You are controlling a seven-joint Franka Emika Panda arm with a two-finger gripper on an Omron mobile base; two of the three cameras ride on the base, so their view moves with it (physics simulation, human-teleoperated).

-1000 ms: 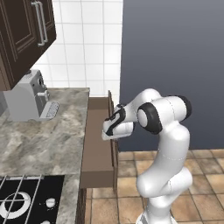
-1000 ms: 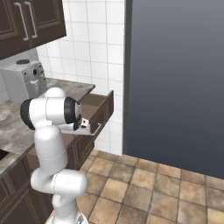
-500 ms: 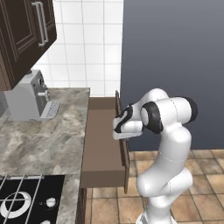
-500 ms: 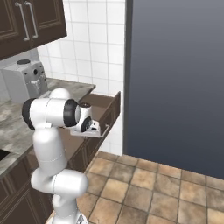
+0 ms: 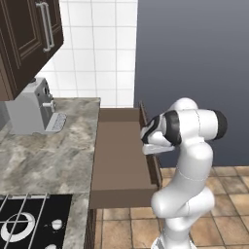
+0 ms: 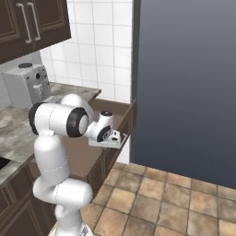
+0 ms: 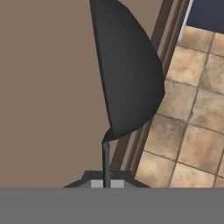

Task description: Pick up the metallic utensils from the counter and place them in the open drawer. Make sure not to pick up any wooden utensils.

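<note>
You swung gripper [image 7: 105, 183] outward past drawer [image 5: 119, 160] front rim; jaws stayed clamped on metal utensil [image 7: 127, 83]; release would miss.

A rendered home kitchen: a veined stone countertop [image 5: 44, 155] on dark brown base cabinets [image 6: 18, 203], with a black stove top [image 5: 29, 223] set into it and a grey coffee machine [image 5: 31, 104] standing at the back. Dark wooden wall cupboards [image 5: 29, 34] with silver bar handles hang over a white tiled wall [image 5: 97, 48]. An open brown drawer [image 5: 121, 155] juts out above a tan tiled floor [image 6: 184, 198]
</note>
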